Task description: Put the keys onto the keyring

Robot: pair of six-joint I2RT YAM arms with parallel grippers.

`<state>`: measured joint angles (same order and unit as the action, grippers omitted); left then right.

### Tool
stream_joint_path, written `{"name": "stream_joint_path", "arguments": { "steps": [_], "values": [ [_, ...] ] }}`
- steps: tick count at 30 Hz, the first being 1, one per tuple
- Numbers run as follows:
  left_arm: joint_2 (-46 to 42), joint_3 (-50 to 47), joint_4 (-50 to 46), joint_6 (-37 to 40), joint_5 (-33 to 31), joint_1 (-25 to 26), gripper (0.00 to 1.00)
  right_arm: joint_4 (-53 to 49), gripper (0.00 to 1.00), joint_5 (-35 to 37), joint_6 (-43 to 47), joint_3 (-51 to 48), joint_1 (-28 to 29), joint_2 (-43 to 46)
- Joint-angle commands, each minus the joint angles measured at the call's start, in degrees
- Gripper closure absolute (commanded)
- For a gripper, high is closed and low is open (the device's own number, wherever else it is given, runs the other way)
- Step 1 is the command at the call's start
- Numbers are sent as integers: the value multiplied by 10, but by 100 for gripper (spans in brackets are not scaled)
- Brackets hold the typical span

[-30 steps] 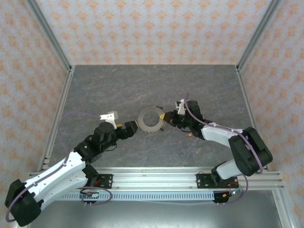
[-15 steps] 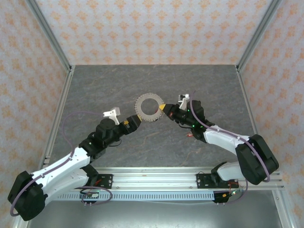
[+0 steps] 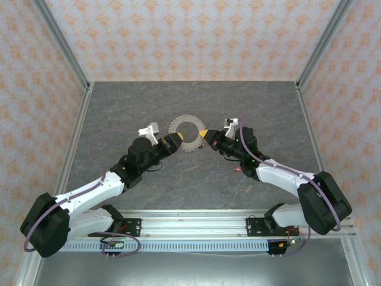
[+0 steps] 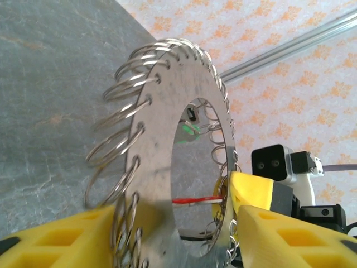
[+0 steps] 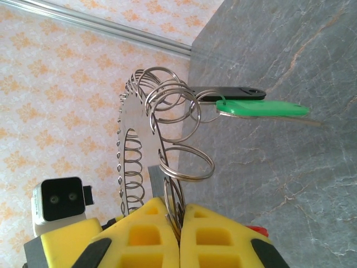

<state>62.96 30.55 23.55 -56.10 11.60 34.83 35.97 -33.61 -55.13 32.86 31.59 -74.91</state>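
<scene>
**Item: keyring with keys, held above the surface between two grippers**

- Keyring (image 3: 184,120): flat grey metal disc with a round hole. Its rim is strung all the way round with small wire loops. It is held roughly flat, off the dark marbled surface (image 3: 119,113), at mid-table between the two arms.
- Keys: one black-headed key (image 5: 228,92) and one green-headed key (image 5: 262,108). Both hang from a loop on the far rim of the keyring (image 5: 129,117), side by side and touching.
- Right gripper (image 3: 204,133): yellow fingers pressed together, pinching the ring's near rim and its loops (image 5: 178,215).
- Left gripper (image 3: 174,142): yellow fingers partly spread, one on each side of the keyring's (image 4: 167,128) near edge (image 4: 175,223). They are close against the loops; they do not clamp the ring yet.
- Small red item (image 3: 238,170): on the surface just beside the right arm, too small to identify.
</scene>
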Motion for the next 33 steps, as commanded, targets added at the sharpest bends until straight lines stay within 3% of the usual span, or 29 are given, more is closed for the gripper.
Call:
{"name": "stream_joint_path", "arguments": {
  "steps": [1, 6, 10, 15, 18, 20, 25, 29, 33],
  "values": [
    [8, 22, 42, -12, -2, -2, 52, 55, 96, -5, -6, -4, 4, 21],
    [10, 25, 46, -5, -12, -3, 71, 57, 93, -21, 2, -7, 4, 27],
    [9, 39, 36, 16, 1, -4, 100, 53, 90, -24, 32, -17, 4, 43],
    [2, 51, 37, 54, 56, -20, 100, 26, 81, -2, 92, -36, 4, 68],
    [-7, 57, 47, 85, 127, -48, 100, -29, 72, 40, 165, -47, 4, 119],
    [-20, 72, 6, 123, 177, -70, 100, -63, 66, 97, 208, -58, 3, 155],
    [-39, 99, -65, 194, 284, -111, 100, -53, 63, 158, 354, -107, 4, 233],
    [-38, 107, -85, 219, 332, -131, 100, 19, 63, 149, 471, -157, 3, 263],
    [-17, 135, -124, 264, 395, -136, 100, 38, 65, 69, 581, -173, 4, 272]
  ]
}}
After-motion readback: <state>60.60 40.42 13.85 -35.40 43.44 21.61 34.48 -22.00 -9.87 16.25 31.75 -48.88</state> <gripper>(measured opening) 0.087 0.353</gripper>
